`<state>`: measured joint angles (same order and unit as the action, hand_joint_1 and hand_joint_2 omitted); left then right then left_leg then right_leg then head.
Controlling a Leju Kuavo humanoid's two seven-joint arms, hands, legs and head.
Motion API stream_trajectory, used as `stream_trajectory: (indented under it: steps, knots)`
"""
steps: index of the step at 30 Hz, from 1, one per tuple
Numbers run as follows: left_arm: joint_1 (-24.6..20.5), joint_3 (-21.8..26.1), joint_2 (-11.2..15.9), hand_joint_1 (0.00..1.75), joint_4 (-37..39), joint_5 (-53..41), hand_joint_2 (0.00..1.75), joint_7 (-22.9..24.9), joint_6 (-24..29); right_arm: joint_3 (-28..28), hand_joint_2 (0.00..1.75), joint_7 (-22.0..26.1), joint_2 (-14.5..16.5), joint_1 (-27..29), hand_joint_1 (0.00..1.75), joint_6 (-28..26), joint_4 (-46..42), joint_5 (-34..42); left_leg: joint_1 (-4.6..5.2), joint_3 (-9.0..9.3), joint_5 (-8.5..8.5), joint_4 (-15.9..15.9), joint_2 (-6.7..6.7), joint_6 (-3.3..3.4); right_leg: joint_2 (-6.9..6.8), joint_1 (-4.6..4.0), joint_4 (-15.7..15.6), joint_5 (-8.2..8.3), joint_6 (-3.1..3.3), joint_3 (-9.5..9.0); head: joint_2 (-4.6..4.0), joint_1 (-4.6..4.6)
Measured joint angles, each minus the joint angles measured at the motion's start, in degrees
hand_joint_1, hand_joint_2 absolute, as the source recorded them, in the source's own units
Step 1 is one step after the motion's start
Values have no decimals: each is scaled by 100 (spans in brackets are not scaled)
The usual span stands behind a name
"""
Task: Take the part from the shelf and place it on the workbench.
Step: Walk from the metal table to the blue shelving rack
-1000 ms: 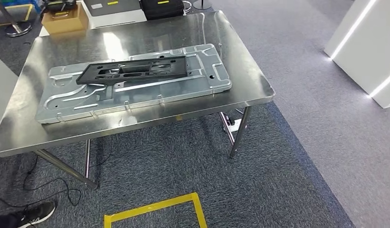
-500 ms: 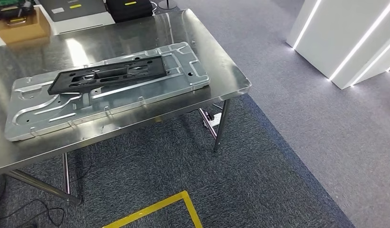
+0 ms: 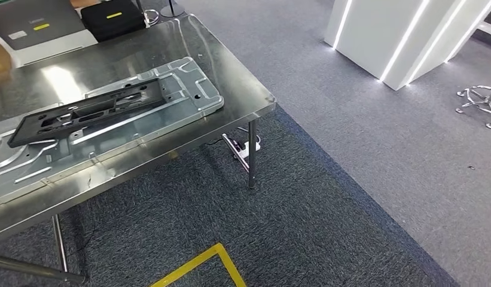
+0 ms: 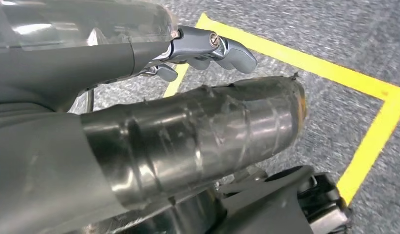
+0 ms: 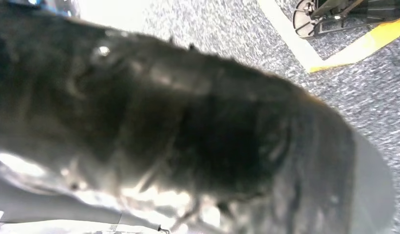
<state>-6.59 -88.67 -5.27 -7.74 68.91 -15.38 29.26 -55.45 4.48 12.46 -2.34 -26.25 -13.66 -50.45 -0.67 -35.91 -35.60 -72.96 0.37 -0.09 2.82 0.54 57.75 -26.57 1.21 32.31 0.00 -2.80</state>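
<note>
Black part point(image 3: 90, 112) lies wholly in view on the metal panel; left hand point(image 4: 207, 51) released, right hand point(image 5: 188, 131) perhaps too blurred to tell.

The surface point(image 3: 243, 95) is polished steel, glossy and mirror-bright under the lights. On it the panel point(image 3: 189, 98) is pressed sheet metal with a duller, satin sheen, and the black frame point(image 3: 93, 110) looks like matt plastic. The floor point(image 3: 326, 197) is rough woven carpet, marked with smooth yellow tape point(image 3: 198, 263). The left hand point(image 4: 212, 48) has smooth grey plastic fingers and a thumb wrapped in shiny, wrinkled tape. The right hand point(image 5: 188, 126) is too blurred to judge, perhaps dark and glossy.
</note>
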Motion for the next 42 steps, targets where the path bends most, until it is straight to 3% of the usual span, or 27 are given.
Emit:
stream_trajectory:
  steps: [1, 3, 5, 7, 8, 10, 12, 14, 15, 16, 17, 19, 21, 23, 24, 26, 28, 29, 30, 31, 32, 33, 35, 37, 39, 40, 42]
  knots:
    - [1, 0, 0, 0, 0, 0, 0, -7, -1, -1, 0, 0, 0, -1, 0, 3, 0, 4, -1, 127, 236, 330, -40, 15, 79, 0, 12, -3, -5, -6, 0, 0]
    - [4, 0, 3, 0, 0, 1, 0, -21, -2, -3, 0, 1, 2, -8, 0, 6, 1, 5, -11, 429, 617, 1112, -280, 58, 228, -2, 59, -19, -36, 11, 0, -2]
    - [2, -1, 6, 0, 0, 2, 0, -31, -3, -3, 0, 4, 4, -16, 0, 7, 1, 5, -5, 546, 698, 1449, -447, 85, 346, 5, 98, -21, -99, 61, 0, -3]
    - [-9, -1, 7, 0, 0, 5, 0, -38, -4, -4, 0, 6, 4, -2, 0, 7, 1, 7, 12, 562, 704, 1470, -368, 119, 459, 18, 84, 5, -180, 94, 0, -2]
    - [-17, -1, 8, 0, 0, 9, 0, -40, -4, -5, 0, 7, 4, 10, 0, 7, 1, 7, 6, 578, 726, 1495, -303, 154, 451, 23, 93, 2, -210, 101, 0, -3]
    - [-28, -1, 9, 0, 0, 16, 0, -47, -6, -5, 0, 5, 4, 14, 0, 7, 2, 7, -12, 607, 772, 1561, -163, 227, 198, 6, 319, -147, -255, 209, 0, -10]
    - [-13, 0, 9, 0, 0, 30, 0, -49, -9, -5, 0, 3, 4, 2, 0, 9, 2, 5, -3, 612, 781, 1584, -9, 263, -135, -6, 957, -507, -282, 520, 0, -19]
    - [8, 0, 15, 0, 0, 46, 0, -43, -10, -5, 0, -1, 4, -1, 0, 12, 2, 5, 9, 603, 772, 1582, 155, 274, -230, 14, 1643, -785, -311, 857, 0, -20]
    - [10, 0, 18, 0, 0, 50, 0, -41, -10, -5, 0, -2, 4, 5, 0, 13, 2, 6, 11, 601, 766, 1581, 227, 276, -242, 25, 1779, -792, -321, 921, 0, -19]
    - [7, 0, 20, 0, 0, 49, 0, -40, -10, -5, 0, -3, 4, 13, 0, 13, 2, 6, 11, 606, 759, 1580, 288, 273, -258, 33, 1694, -689, -325, 868, 0, -20]
    - [4, 0, 19, 0, 0, 49, 0, -40, -10, -6, 0, -4, 4, 20, 0, 13, 2, 6, 10, 618, 749, 1580, 344, 264, -292, 37, 1400, -509, -321, 703, 0, -20]
    - [1, 0, 17, 0, 0, 48, 0, -39, -11, -7, 0, -4, 4, 18, 0, 13, 2, 5, 27, 654, 715, 1572, 441, 220, -491, 10, 561, -159, -281, 242, 0, -20]
    - [0, 0, 16, 0, 0, 49, 0, -39, -11, -7, 0, -4, 4, 4, 0, 14, 2, 4, 55, 682, 676, 1563, 529, 158, -630, -35, 104, -47, -220, 12, 0, -15]
    - [-12, 0, 16, 0, 0, 50, 0, -40, -9, -11, 0, -4, 4, 9, 0, 15, 2, 4, 64, 713, 653, 1568, 616, 98, -554, -59, 72, -62, -162, 26, 0, -11]
    - [-22, 0, 16, 0, 0, 50, 0, -42, -8, -17, 0, -4, 5, 15, 0, 15, 2, 4, 52, 721, 630, 1553, 602, 61, -502, -50, 60, -55, -129, 27, 0, -11]
    - [-36, 0, 16, 0, 0, 50, 0, -49, -5, -29, 0, -4, 6, 15, 0, 15, 2, 4, 28, 639, 444, 1313, 377, -1, -393, -23, 26, -24, -58, 18, 0, -10]
    - [-25, 0, 17, 0, 0, 50, 0, -55, -4, -34, 0, -4, 7, 3, 0, 15, 1, 4, 13, 340, 69, 644, 98, -28, -279, -20, 15, -11, -13, 14, 0, -9]
    - [-12, 0, 17, 0, 0, 50, 0, -55, -4, -36, 0, -4, 7, -1, 0, 15, 0, 4, 12, 152, -93, 253, 45, -31, -212, -28, 18, -12, -3, 16, 0, -9]
    - [0, 0, 17, 0, 0, 51, 0, -56, -4, -37, 0, -4, 7, -1, 0, 15, 1, 4, 12, 5, -162, -30, 23, -28, -139, -36, 24, -13, 2, 16, 0, -10]
    - [9, 0, 17, 0, 0, 51, 0, -58, -6, -39, 0, -4, 7, 1, 0, 16, 1, 4, 12, -63, -114, -124, 12, -20, -61, -42, 33, -15, 3, 12, 0, -9]
    - [13, 0, 17, 0, 0, 52, 0, -64, -9, -40, 0, -4, 7, 2, 0, 16, 2, 4, 12, -23, 53, 21, -2, -3, 18, -45, 42, -18, 3, 6, 0, -10]
    - [13, 0, 17, 0, 0, 52, 0, -72, -14, -42, 0, -4, 9, 1, 0, 17, 2, 4, 12, 108, 295, 365, -57, 21, 96, -46, 53, -22, -1, -1, 0, -9]
    - [14, 0, 28, 0, 1, 54, 0, -91, -27, -43, 0, -2, 23, -7, 0, 17, 2, 4, 7, 402, 654, 1127, -348, 82, 241, -45, 87, -32, -29, 15, 0, -12]
    - [13, 0, 40, 0, 2, 56, 0, -103, -43, -44, 0, 1, 37, -14, 0, 17, 2, 4, 17, 516, 728, 1453, -532, 121, 364, -21, 107, -21, -92, 69, 0, -12]
    - [6, 0, 43, 0, 2, 60, 0, -110, -58, -45, 0, 2, 44, 0, 0, 17, 2, 4, 19, 540, 754, 1510, -426, 156, 474, 5, 94, 6, -173, 104, 0, -10]
    - [2, 0, 44, 0, 2, 60, 0, -113, -63, -45, 0, 2, 47, 11, 0, 17, 2, 4, 12, 565, 781, 1553, -356, 186, 420, 2, 129, -17, -202, 124, 0, -13]
    - [-3, 0, 44, 0, 2, 59, 0, -121, -69, -46, 0, 2, 49, 13, 0, 17, 2, 5, -4, 603, 827, 1637, -195, 248, 126, -18, 475, -232, -243, 291, 0, -25]
